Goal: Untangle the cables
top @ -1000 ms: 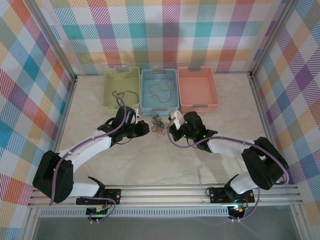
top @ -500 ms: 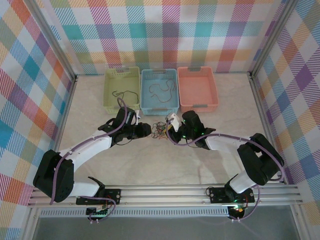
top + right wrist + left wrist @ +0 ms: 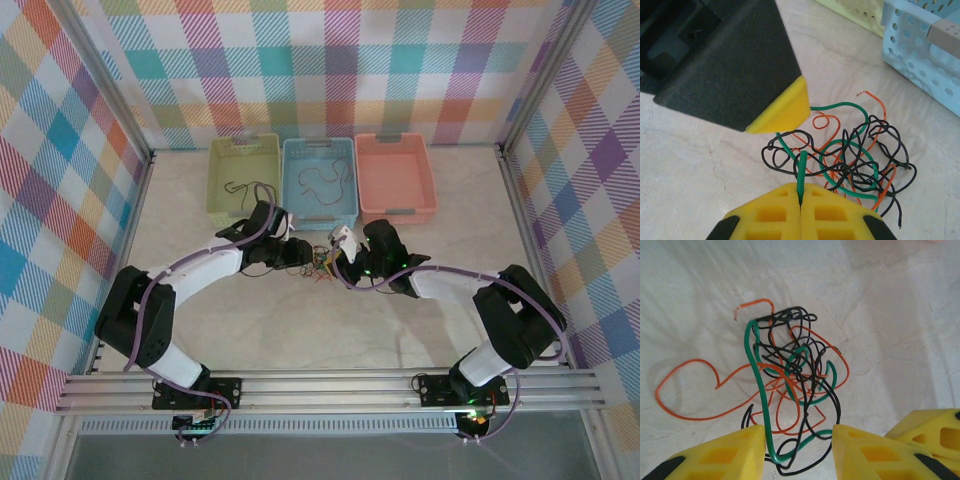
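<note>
Cables (image 3: 318, 263): one knotted clump flat on the tabletop (image 3: 450, 240), between the two claws, just in front of the blue basket (image 3: 291, 185). The clump is longer than wide, with its long axis running from top to bottom in the left wrist view.

Left claw (image 3: 797, 452): fingers apart. A green cable (image 3: 760, 390) and a black strand pass through the gap, and neither is pinched. In the left wrist view the green cable runs the length of the clump, from its far top edge straight down to the gap, then hooks back up.

Right claw (image 3: 800, 200): fingers together, clamped on the green cable. That strand rises straight out of the seam into the clump. A yellow fingertip (image 3: 782, 107) of the left claw sits just above the clump in that view.

An orange strand (image 3: 685, 390) trails out of the clump in a wide open loop, pointing left in the left wrist view. Its bare end is up near the clump's top.

One dark cable (image 3: 250, 187) lies in the green basket (image 3: 215, 185), and loose ones (image 3: 325, 180) lie in the blue basket, well apart from the clump.
</note>
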Robot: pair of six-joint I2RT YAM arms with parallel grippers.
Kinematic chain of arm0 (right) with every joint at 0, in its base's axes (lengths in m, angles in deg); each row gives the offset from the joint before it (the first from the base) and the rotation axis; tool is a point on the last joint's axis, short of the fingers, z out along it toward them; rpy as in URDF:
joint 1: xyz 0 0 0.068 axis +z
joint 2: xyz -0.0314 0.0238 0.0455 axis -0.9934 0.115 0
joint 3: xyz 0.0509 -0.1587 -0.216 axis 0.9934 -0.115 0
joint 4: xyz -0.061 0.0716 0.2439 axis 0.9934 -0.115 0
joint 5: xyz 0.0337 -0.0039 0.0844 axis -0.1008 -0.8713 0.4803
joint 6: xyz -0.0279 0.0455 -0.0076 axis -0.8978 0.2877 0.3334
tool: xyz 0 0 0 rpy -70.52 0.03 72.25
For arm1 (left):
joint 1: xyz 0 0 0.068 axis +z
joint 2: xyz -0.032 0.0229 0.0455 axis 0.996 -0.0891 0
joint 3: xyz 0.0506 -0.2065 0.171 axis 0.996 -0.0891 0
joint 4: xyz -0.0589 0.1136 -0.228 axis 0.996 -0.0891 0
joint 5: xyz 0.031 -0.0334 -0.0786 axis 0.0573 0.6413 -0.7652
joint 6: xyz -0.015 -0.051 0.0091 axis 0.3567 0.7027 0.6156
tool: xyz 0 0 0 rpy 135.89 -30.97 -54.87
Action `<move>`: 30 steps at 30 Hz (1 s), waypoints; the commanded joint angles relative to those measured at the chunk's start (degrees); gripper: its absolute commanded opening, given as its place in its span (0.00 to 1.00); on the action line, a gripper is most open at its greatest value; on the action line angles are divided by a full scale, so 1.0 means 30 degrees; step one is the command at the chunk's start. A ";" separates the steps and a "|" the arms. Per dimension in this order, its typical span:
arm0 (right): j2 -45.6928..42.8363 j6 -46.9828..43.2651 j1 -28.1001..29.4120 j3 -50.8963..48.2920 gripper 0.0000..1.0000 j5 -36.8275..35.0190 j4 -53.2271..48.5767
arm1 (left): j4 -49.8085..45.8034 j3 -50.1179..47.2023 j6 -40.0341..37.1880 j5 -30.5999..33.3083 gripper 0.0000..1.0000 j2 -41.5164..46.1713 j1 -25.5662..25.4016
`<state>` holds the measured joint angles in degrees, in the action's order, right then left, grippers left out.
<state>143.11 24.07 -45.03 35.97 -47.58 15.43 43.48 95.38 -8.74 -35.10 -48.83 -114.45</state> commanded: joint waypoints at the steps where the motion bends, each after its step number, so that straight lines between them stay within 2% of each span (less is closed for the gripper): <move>1: 0.0277 -0.0297 0.0098 0.0636 0.00 0.0688 -0.0321 | -0.1787 0.1329 -0.1046 0.2051 0.40 0.0208 -0.0164; 5: 0.0306 -0.0260 0.0098 0.0650 0.00 0.0782 -0.0248 | -0.2448 0.2315 -0.1206 0.3002 0.40 0.0465 -0.0166; 12: 0.0305 -0.0259 0.0101 0.0681 0.00 0.0749 -0.0333 | -0.2612 0.3430 -0.1406 0.0667 0.34 -0.1978 -0.0322; 19: 0.0335 -0.0286 0.0085 0.0724 0.00 0.0668 -0.0426 | -0.2761 0.3693 -0.1854 0.0769 0.33 -0.3015 -0.0808; 30: 0.0291 -0.0310 0.0086 0.0713 0.00 0.0456 -0.0420 | -0.3309 0.3786 -0.2029 -0.0183 0.33 -0.4136 -0.1125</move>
<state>143.51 24.07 -45.01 36.50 -47.21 14.19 35.59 105.88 -13.83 -34.08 -60.74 -117.01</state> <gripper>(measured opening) 0.063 0.332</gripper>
